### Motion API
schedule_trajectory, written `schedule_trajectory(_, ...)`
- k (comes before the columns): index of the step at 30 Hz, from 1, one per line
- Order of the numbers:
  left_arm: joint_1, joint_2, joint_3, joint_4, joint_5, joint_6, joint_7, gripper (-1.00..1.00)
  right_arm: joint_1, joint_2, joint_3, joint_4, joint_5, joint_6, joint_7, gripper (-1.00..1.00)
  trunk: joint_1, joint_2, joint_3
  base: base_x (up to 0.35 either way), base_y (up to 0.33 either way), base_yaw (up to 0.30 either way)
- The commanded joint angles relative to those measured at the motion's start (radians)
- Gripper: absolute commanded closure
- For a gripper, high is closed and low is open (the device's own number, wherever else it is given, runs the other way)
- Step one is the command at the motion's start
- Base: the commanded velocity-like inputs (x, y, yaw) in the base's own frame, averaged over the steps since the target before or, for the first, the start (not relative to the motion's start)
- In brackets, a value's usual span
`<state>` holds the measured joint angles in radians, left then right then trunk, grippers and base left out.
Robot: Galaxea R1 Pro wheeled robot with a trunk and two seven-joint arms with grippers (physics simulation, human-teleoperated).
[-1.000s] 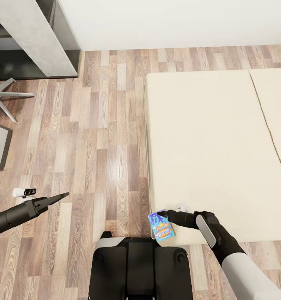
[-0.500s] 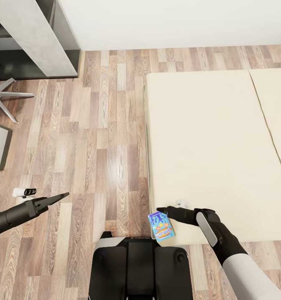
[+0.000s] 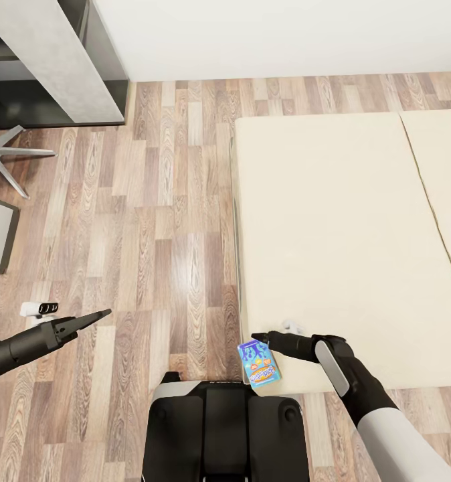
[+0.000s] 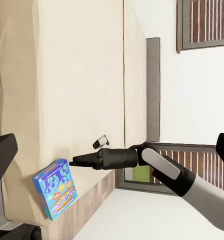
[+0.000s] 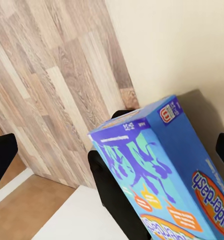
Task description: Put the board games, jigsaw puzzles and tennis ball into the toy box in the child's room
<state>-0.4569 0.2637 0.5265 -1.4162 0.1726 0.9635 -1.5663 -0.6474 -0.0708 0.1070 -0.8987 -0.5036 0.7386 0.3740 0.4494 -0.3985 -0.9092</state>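
A wood-plank floor point(image 3: 152, 221) of mixed brown and pale boards ran up to a plain white wall point(image 3: 286, 33). A low bed point(image 3: 346, 234) with a smooth beige mattress and a straight edge filled the right side. A flat rectangular blue game box point(image 3: 259, 363) point(image 4: 56, 188) point(image 5: 166, 175), glossy with colourful print, lay at the mattress's near corner, right by the edge. The right gripper point(image 3: 260, 339) point(image 4: 77, 161) pointed toward the box from the mattress side, its dark tapered fingers spread wide open, just above the box. The left gripper point(image 3: 98, 314) hung over open floor, well apart from the bed, its fingers spread wide open. A pale grey desk point(image 3: 58, 60) stood at the far left, with broad bare floor between it and the bed.
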Motion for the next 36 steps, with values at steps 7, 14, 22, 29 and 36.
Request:
schedule_trajectory(7,0.0,0.0,0.001,-0.001,-0.002,0.011,-0.004,-1.0,0.002,-0.002,0.002,-0.061,0.0,0.008,0.002,-1.0,0.001,-0.002,-0.001,0.0,0.0,0.0)
schedule_trajectory(14,0.0,0.001,0.001,0.0,-0.002,0.011,-0.004,-1.0,-0.003,-0.002,0.002,-0.174,0.0,0.048,0.002,-1.0,0.001,-0.002,0.002,0.0,0.0,0.0)
schedule_trajectory(22,0.001,0.008,0.003,0.0,-0.002,0.011,-0.004,-1.0,0.063,-0.039,-0.007,-0.4,-0.006,0.118,0.003,-1.0,0.001,-0.002,0.013,0.0,0.0,0.0)
schedule_trajectory(29,0.002,0.024,0.003,0.0,-0.001,0.011,-0.004,-1.0,0.184,-0.048,-0.095,-0.62,-0.051,0.213,0.004,-1.0,0.001,-0.002,0.024,0.0,0.0,0.0)
schedule_trajectory(36,0.003,0.031,0.002,0.0,-0.003,0.011,-0.004,-1.0,0.235,-0.044,-0.142,-0.65,-0.06,0.232,0.052,-1.0,0.001,-0.002,0.035,0.0,0.0,0.0)
